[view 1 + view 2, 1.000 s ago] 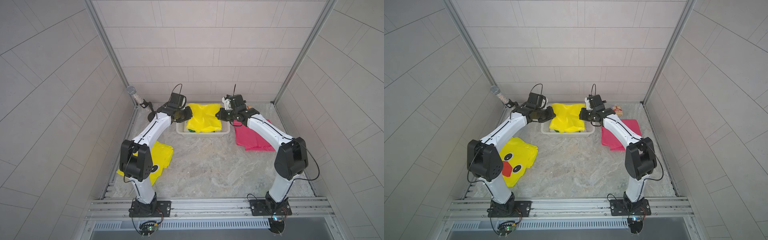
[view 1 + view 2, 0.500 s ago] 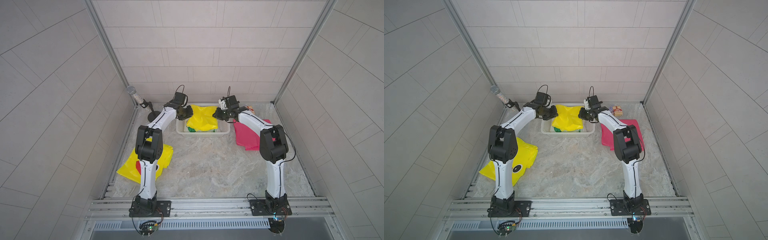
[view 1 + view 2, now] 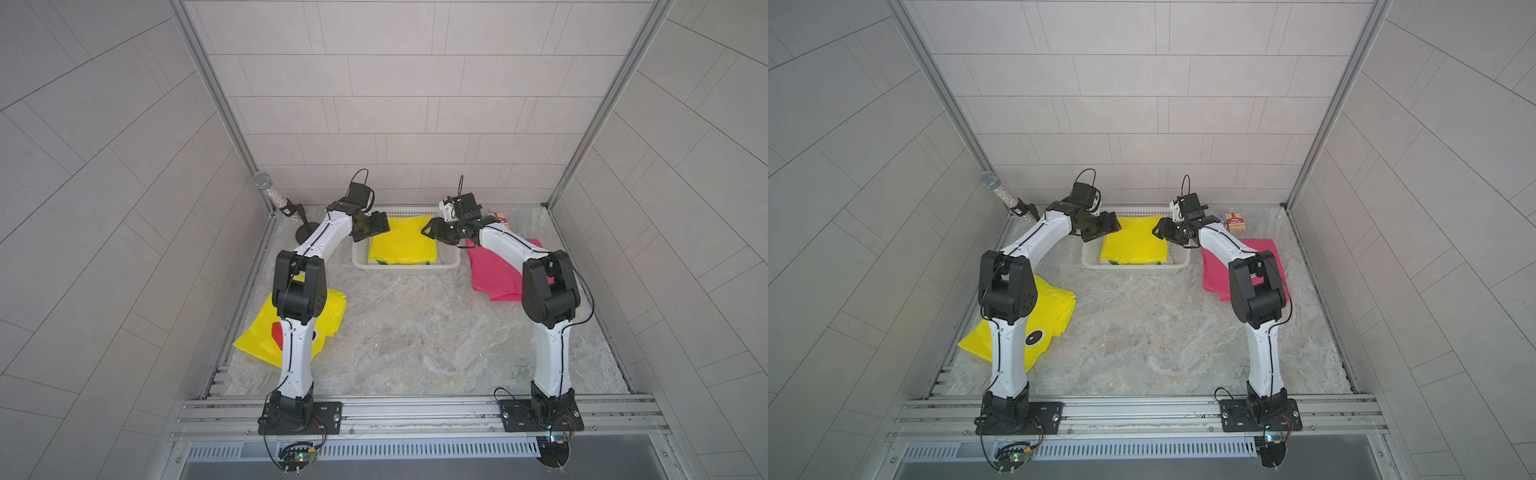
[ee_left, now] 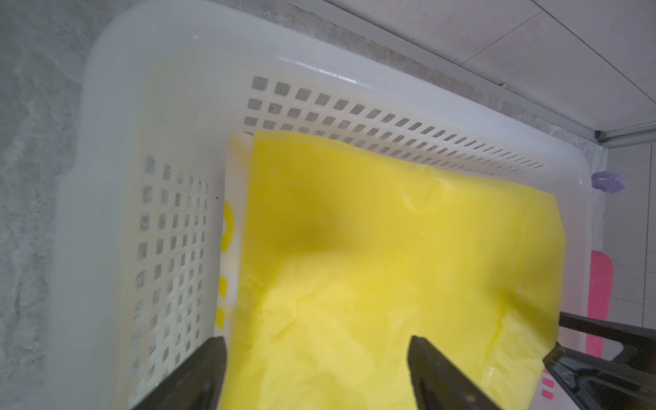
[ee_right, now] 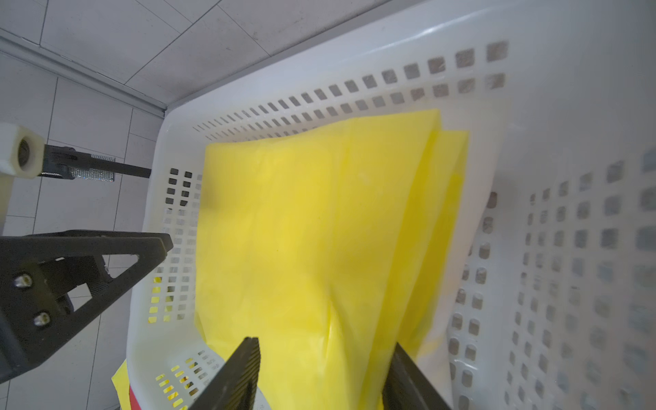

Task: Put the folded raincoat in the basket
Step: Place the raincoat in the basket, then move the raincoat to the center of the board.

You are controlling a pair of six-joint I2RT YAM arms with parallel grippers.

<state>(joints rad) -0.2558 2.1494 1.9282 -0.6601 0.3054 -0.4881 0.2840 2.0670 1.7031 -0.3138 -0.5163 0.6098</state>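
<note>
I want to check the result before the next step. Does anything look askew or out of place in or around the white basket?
Nothing stands out. The folded yellow raincoat lies inside the white perforated plastic basket, a little rumpled, with no part over the rim in the top views.

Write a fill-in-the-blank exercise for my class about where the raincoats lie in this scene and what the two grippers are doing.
1. The folded yellow raincoat lies inside the white ____.
2. The fingers of the left gripper stand apart, so it is ____.
3. On the table beside the right arm lies a folded ____ raincoat.
4. Beside the left arm's base lies a second raincoat, coloured ____.

Missing words: basket; open; pink; yellow
</note>
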